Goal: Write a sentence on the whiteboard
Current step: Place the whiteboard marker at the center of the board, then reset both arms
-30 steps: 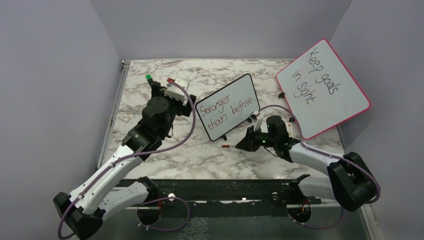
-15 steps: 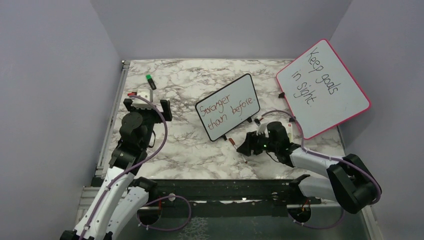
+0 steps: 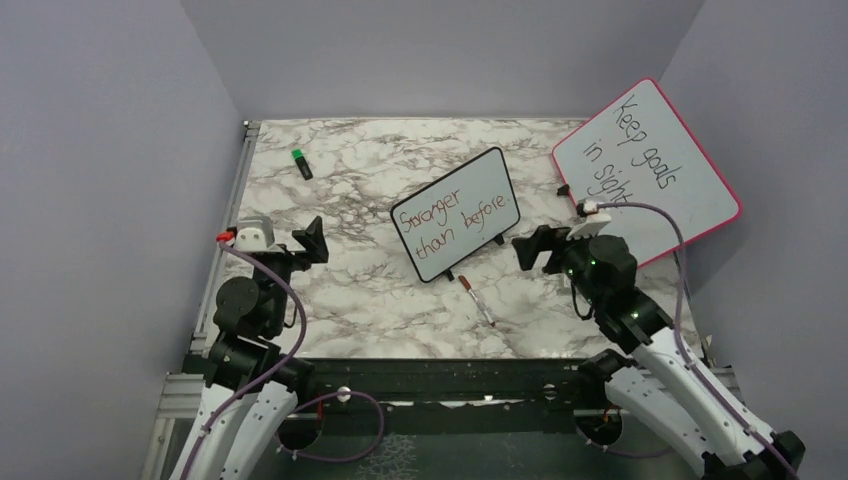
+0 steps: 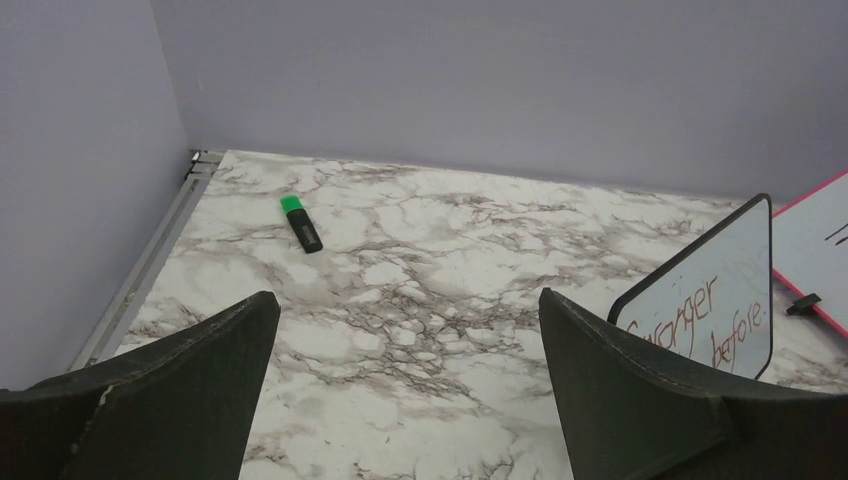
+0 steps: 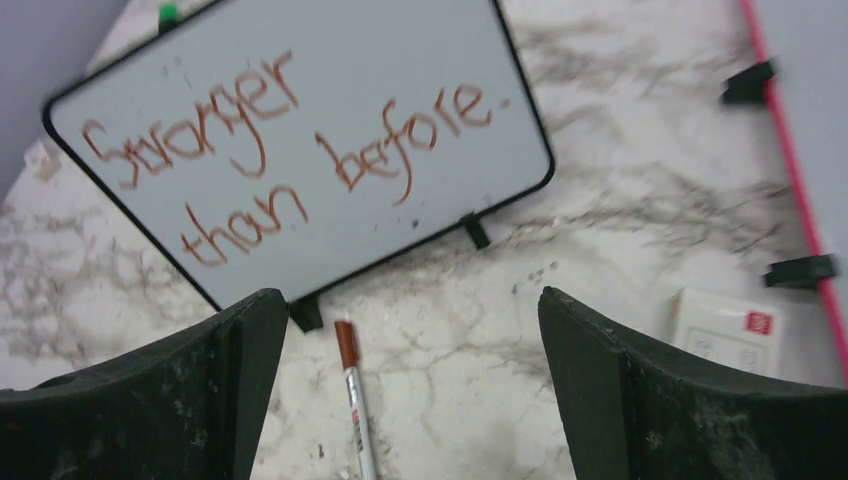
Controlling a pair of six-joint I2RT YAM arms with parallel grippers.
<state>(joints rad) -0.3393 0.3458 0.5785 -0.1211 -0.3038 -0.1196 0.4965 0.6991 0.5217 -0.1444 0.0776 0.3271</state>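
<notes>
Now, left end effector (image 4: pixel 408 310) and right end effector (image 5: pixel 405 305) both gape empty; right one swinging low could smear the sentence (image 5: pixel 265 150), tip the whiteboard (image 5: pixel 330 235), or kick the marker (image 5: pixel 355 400).

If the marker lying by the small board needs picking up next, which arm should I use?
Right. The white marker with a reddish-brown end lies beside the small black-framed whiteboard, in view between the right gripper's open jaws. The left gripper sits at the far left edge.
</notes>
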